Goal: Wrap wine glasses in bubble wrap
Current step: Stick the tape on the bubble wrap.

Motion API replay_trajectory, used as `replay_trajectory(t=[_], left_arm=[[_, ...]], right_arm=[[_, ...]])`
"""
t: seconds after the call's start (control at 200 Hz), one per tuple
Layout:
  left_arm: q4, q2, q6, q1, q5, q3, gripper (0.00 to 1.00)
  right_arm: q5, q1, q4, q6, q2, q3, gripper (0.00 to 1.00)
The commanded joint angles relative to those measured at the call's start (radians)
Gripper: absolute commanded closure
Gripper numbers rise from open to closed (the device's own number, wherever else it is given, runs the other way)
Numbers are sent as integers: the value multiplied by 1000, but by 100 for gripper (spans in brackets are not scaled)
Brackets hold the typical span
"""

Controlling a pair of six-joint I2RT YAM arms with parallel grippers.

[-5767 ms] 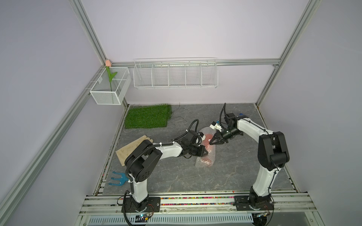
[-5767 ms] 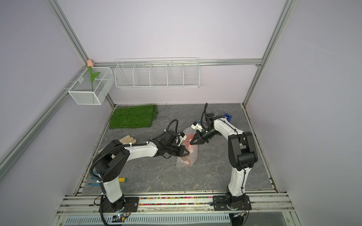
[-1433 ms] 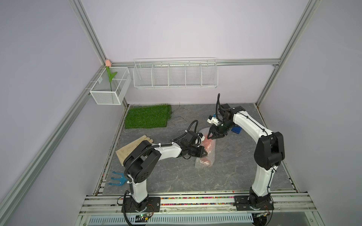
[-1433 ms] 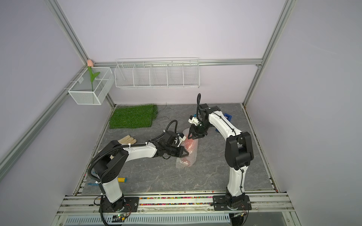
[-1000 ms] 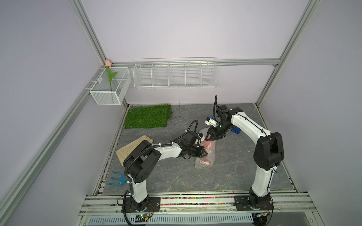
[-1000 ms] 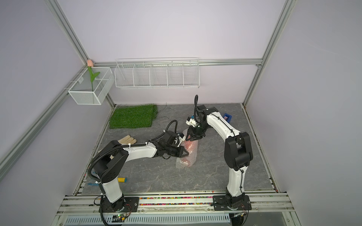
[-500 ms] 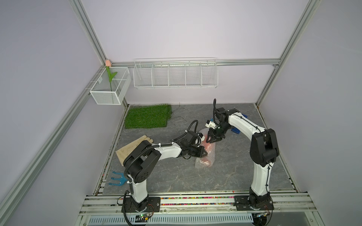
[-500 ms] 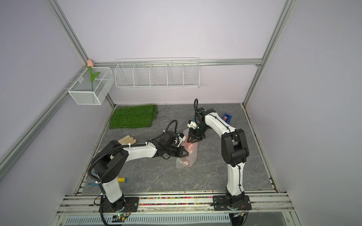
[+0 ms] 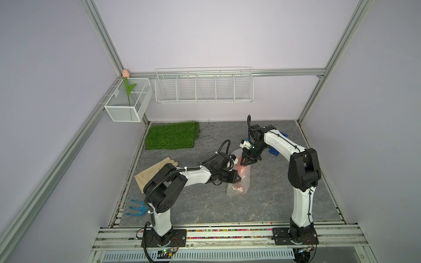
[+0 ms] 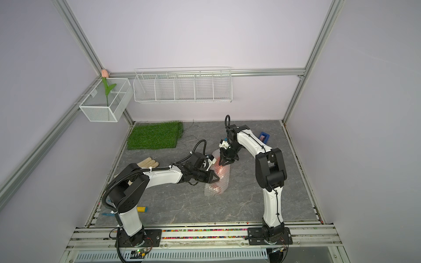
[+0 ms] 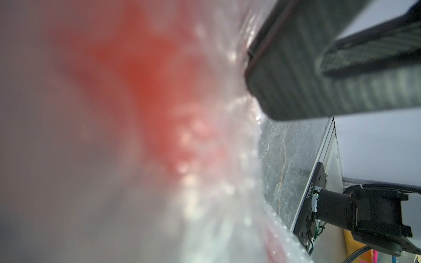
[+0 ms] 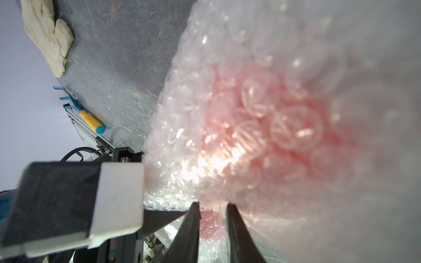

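Here's the bundle in both top views: the goblet glows red through the bubble wrap, the whole roll lying flat mid-tabletop between the two arms. The left pincer sits low at the roll's flank, jaws drawn together to a point. By my reading it's nipping the film there, though the bite itself is hidden. The right pincer points down onto the far end, where the red shows brightest. How will this handle? The goblet looks like light, rigid plastic that is happy to roll. The film is soft, springy and slick, and I'd expect it to unfurl the moment it's let go. The loose film past either end is the place to grab, or a fold pinched through the layers, rather than squeezing the cup. Now the close-ups earn their keep. The right wrist view shows what the top views can't: its own jaws stand only a narrow gap apart, with a ridge of wrap showing between them. I can't tell whether they've truly bitten. That view also picks out single bubbles over the red, plus a pale glove and a yellow-handled rake. The left wrist view is mostly pink blur, with wrap right up against the lens.
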Motion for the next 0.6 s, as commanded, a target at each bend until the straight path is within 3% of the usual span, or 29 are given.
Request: replay_trajectory(t=[0.0,0.395,0.595], left_arm=[[-108,20,4,-3,-16,-32,88],[-113,24,6,-3,-14,-29,88],[-109,22,4,-3,-11,-29,88]], right_arm=[[26,-9,2,33,31,22,79],[37,-7,13,66,33,30,75],[38,-7,21,90,46,30,82]])
